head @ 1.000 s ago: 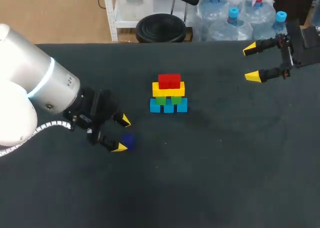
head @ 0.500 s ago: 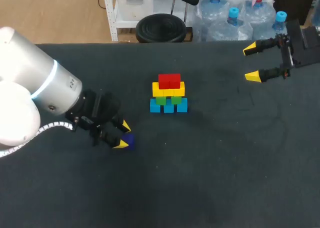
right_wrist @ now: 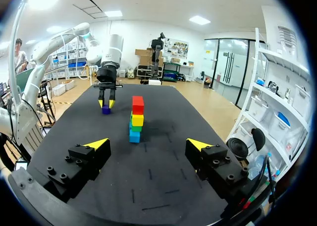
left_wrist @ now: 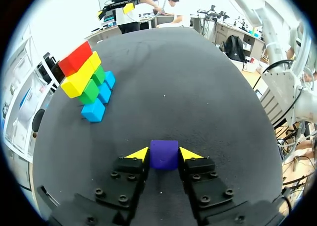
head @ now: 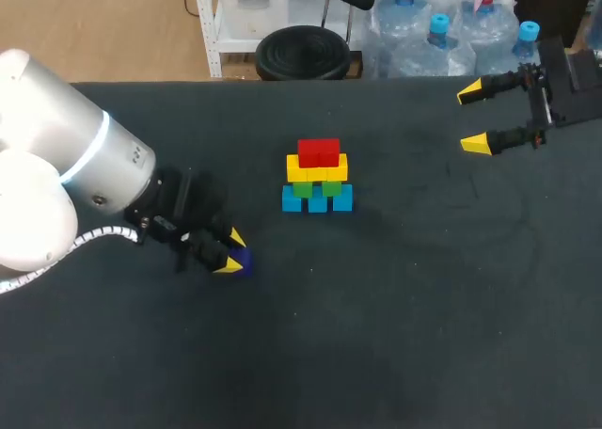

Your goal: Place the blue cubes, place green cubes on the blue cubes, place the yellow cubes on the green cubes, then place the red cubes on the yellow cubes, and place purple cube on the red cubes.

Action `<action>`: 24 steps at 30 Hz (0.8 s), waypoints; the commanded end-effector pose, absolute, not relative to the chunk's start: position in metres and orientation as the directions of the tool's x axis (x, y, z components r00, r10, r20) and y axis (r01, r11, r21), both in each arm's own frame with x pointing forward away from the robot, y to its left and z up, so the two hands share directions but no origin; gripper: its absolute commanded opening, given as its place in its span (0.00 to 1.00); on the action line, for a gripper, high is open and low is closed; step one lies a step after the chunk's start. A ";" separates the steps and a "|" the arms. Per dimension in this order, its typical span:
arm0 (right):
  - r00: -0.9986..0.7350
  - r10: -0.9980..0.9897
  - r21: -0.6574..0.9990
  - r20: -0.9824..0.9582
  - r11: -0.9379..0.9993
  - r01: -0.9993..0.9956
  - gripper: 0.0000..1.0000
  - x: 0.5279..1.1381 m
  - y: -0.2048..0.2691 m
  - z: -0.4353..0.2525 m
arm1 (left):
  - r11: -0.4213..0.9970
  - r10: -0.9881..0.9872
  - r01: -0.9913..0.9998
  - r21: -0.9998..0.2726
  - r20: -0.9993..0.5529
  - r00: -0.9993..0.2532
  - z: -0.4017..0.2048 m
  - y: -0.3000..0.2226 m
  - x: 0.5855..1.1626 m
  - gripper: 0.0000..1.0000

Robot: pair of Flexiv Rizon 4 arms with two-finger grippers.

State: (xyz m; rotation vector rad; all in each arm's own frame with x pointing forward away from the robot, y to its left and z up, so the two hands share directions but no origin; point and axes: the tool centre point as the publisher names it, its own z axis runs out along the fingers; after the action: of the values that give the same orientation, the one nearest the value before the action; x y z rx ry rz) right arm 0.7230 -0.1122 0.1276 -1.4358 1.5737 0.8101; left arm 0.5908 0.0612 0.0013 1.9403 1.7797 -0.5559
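Purple cube (left_wrist: 164,154) sits on the dark table (head: 423,307) between the yellow tips of my left claw (head: 231,252), and the left wrist view shows both tips pressed against its opposite sides, so the claw is clamped on it. The cube rests flat on the cloth with its top face level. In the head view this pair lies in the left middle of the frame, where my left arm (head: 66,175) comes in from the left edge and angles down toward the table. Up and to the right of it, near the centre of the frame and well apart from the purple cube, stands the stack. The blue cubes (head: 317,198) form the bottom row on the table, the green cubes (head: 316,188) sit on them, the yellow cubes (head: 317,168) lie across the green ones, and the red cubes (head: 318,151) are on top. From my left wrist the stack is ahead of the claw and off to one side, with bare cloth between it and the purple cube. My right claw (head: 472,119) is at the upper right of the head view, near the far edge of the table, with its two yellow tips spread wide and nothing between them. Its own wrist view looks along the table to the stack ahead, and to the left claw over the purple cube beyond it.
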 end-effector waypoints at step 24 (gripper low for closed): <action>0.006 -0.447 -0.075 -0.895 0.136 -0.988 1.00 0.723 -0.112 0.127 | 0.012 0.815 0.989 0.147 -0.575 0.076 0.161 0.047 0.655 0.00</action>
State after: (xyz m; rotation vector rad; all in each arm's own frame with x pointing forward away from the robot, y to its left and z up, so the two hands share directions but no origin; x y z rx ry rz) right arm 0.7230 -0.1122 0.1276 -1.4357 1.5737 0.8101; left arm 0.6429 0.0533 0.1530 1.8230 1.7689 -0.4353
